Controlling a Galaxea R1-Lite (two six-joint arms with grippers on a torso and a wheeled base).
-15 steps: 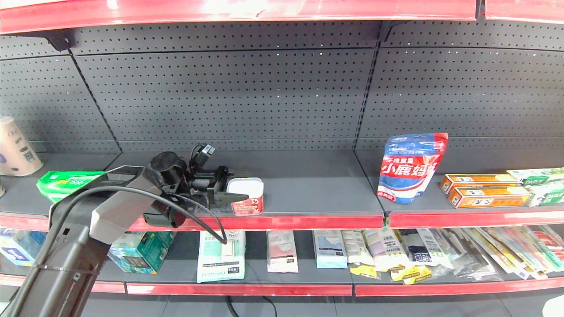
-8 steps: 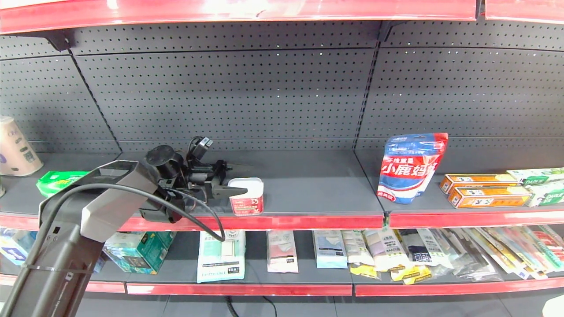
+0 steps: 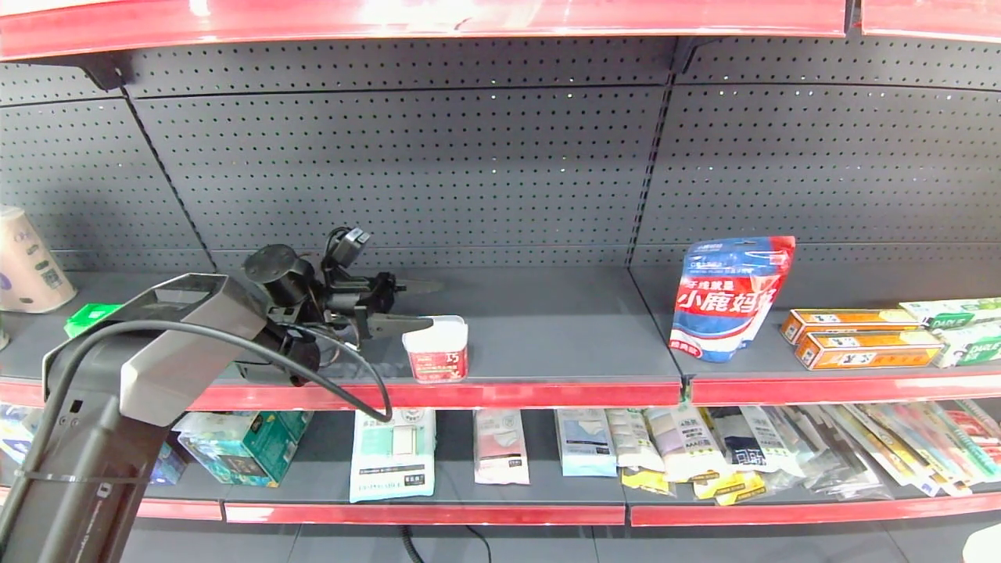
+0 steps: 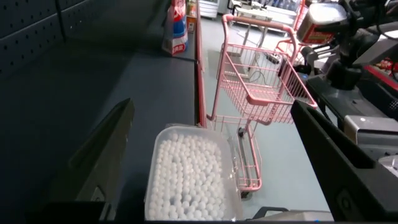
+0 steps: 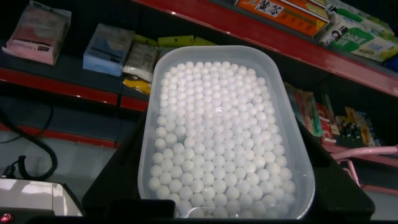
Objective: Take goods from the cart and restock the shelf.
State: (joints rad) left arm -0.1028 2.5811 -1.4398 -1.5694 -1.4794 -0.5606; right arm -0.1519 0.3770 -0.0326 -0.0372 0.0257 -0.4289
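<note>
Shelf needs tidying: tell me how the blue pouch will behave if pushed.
The blue pouch stands tall on a narrow base, so a high push would probably tip it. Its soft bag body looks likely to buckle rather than slide stiffly.

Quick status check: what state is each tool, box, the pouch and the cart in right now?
left tool: open, not touching the shelf box.
shelf box: upright near the front edge of the shelf, lid closed.
right tool: shut on the held box.
held box: gripped, lid closed, full of white balls.
blue pouch: standing upright on the shelf.
cart: parked in the aisle, basket looks empty.
</note>
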